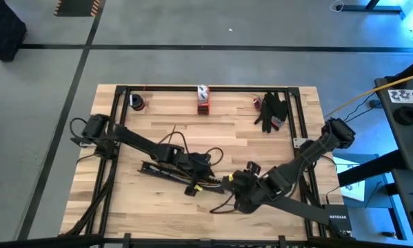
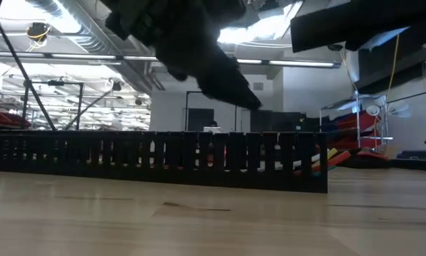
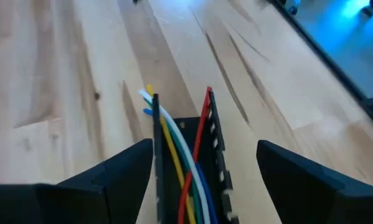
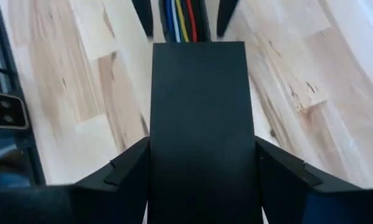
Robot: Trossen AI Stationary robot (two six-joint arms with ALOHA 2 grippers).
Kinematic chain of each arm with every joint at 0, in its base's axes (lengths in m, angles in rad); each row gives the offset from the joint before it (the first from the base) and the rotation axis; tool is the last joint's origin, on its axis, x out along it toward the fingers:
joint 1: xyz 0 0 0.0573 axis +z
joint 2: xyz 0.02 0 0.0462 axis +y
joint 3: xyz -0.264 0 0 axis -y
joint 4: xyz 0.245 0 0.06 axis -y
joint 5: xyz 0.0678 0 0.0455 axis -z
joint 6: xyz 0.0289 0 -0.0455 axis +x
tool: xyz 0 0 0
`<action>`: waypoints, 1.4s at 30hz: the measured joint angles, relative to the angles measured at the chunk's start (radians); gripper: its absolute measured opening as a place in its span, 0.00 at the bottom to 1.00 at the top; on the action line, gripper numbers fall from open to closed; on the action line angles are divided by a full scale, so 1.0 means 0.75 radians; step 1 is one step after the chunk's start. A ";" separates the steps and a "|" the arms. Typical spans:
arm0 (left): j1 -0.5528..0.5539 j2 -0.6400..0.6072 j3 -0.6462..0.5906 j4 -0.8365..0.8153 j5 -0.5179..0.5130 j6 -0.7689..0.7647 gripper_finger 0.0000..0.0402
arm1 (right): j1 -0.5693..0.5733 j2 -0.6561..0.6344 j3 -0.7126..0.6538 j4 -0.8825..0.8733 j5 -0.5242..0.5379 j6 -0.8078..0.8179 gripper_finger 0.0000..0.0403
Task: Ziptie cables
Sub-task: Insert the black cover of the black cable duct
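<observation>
We're over the wooden worktop (image 1: 247,138), both arms meeting near its front edge. The long black slotted bar (image 2: 156,160) lies there, and the cables (image 3: 174,155) run inside its channel, ends poking out of one end. Our left gripper (image 3: 202,168) straddles that end, fingers wide apart, touching nothing. Our right gripper (image 4: 202,168) has its jaws against both sides of a flat black cover (image 4: 202,124) over the bar.

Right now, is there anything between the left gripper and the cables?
Nothing visible. The left gripper is open, its fingers either side of the slotted duct, and the cables lie in the duct between them, uncovered.
</observation>
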 joint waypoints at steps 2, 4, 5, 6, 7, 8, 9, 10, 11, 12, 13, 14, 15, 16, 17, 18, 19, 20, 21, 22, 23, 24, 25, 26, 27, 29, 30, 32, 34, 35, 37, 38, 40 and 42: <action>-0.010 0.055 0.029 0.004 -0.004 0.014 0.70 | 0.008 0.000 0.000 0.014 0.018 0.013 0.57; -0.019 0.100 0.043 0.017 -0.020 0.024 0.70 | 0.008 0.000 0.000 0.043 0.011 0.008 0.57; -0.022 0.117 0.046 0.032 -0.020 0.022 0.70 | 0.008 0.000 0.000 0.058 0.008 0.000 0.57; -0.021 0.127 0.048 0.049 -0.021 0.016 0.70 | 0.006 0.000 0.000 0.069 0.001 -0.008 0.57; -0.021 0.138 0.050 0.068 -0.022 0.003 0.70 | 0.006 0.000 0.000 0.074 -0.001 -0.013 0.57; -0.021 0.143 0.050 0.073 -0.031 -0.010 0.70 | 0.006 0.003 0.000 0.073 0.007 -0.015 0.57; -0.021 0.152 0.052 0.076 -0.050 -0.019 0.70 | 0.006 0.009 0.000 0.070 0.019 -0.018 0.57; -0.021 0.155 0.053 0.079 -0.074 -0.026 0.70 | 0.006 0.017 0.000 0.065 0.026 -0.023 0.57; -0.020 0.157 0.053 0.078 -0.100 -0.030 0.70 | 0.006 0.030 0.000 0.068 0.025 -0.033 0.57; -0.018 0.157 0.053 0.075 -0.118 -0.030 0.70 | 0.007 0.043 0.000 0.071 0.024 -0.043 0.57; -0.018 0.157 0.053 0.074 -0.136 -0.026 0.70 | 0.007 0.058 0.000 0.073 0.022 -0.051 0.57; -0.017 0.157 0.053 0.072 -0.151 -0.020 0.70 | 0.008 0.073 0.000 0.073 0.015 -0.055 0.57; -0.016 0.158 0.053 0.069 -0.157 -0.016 0.70 | 0.007 0.085 0.000 0.073 0.006 -0.059 0.57; -0.015 0.154 0.052 0.064 -0.157 -0.016 0.70 | 0.007 0.096 0.000 0.076 -0.004 -0.063 0.57; -0.015 0.146 0.051 0.053 -0.157 -0.018 0.70 | 0.007 0.107 0.000 0.084 -0.017 -0.070 0.57; -0.015 0.134 0.048 0.042 -0.156 -0.019 0.70 | 0.004 0.115 0.000 0.088 -0.026 -0.075 0.57; -0.016 0.125 0.048 0.042 -0.156 -0.020 0.70 | 0.001 0.122 0.000 0.087 -0.038 -0.076 0.57; -0.016 0.110 0.048 0.048 -0.154 -0.026 0.70 | 0.001 0.124 0.000 0.084 -0.050 -0.074 0.57; -0.016 0.100 0.049 0.054 -0.154 -0.031 0.70 | 0.000 0.124 0.000 0.083 -0.052 -0.071 0.57; -0.017 0.095 0.050 0.062 -0.150 -0.036 0.70 | 0.000 0.124 0.000 0.087 -0.051 -0.068 0.57; -0.018 0.093 0.051 0.065 -0.150 -0.038 0.70 | 0.000 0.124 0.000 0.091 -0.050 -0.069 0.57; -0.018 0.094 0.052 0.059 -0.150 -0.036 0.70 | 0.000 0.124 0.000 0.091 -0.049 -0.069 0.57; -0.019 0.097 0.050 0.050 -0.150 -0.036 0.70 | 0.000 0.124 0.000 0.092 -0.049 -0.069 0.57; -0.020 0.100 0.049 0.043 -0.150 -0.036 0.70 | 0.000 0.124 0.000 0.096 -0.049 -0.069 0.57; -0.020 0.104 0.048 0.047 -0.147 -0.036 0.70 | 0.000 0.124 0.000 0.103 -0.052 -0.069 0.57; -0.020 0.105 0.048 0.054 -0.134 -0.038 0.70 | 0.001 0.124 0.000 0.117 -0.057 -0.069 0.57; -0.020 0.105 0.048 0.057 -0.124 -0.046 0.70 | 0.001 0.124 0.000 0.120 -0.057 -0.069 0.57; -0.020 0.121 0.034 0.107 -0.117 -0.049 0.70 | 0.001 0.124 0.000 0.127 -0.056 -0.069 0.57; -0.020 0.134 0.018 0.133 -0.097 -0.065 0.70 | 0.000 0.124 0.000 0.133 -0.056 -0.067 0.57; -0.019 0.144 0.017 0.135 -0.082 -0.072 0.70 | 0.000 0.124 0.000 0.137 -0.056 -0.067 0.57; -0.019 0.152 0.017 0.148 -0.071 -0.084 0.70 | 0.001 0.124 0.000 0.145 -0.056 -0.067 0.57; -0.020 0.154 0.017 0.146 -0.068 -0.088 0.70 | 0.000 0.124 0.000 0.141 -0.056 -0.067 0.57; -0.025 0.174 0.020 0.174 -0.068 -0.088 0.70 | 0.000 0.124 0.000 0.143 -0.051 -0.067 0.57; -0.025 0.201 0.020 0.206 -0.065 -0.100 0.70 | 0.000 0.124 0.000 0.144 -0.044 -0.067 0.57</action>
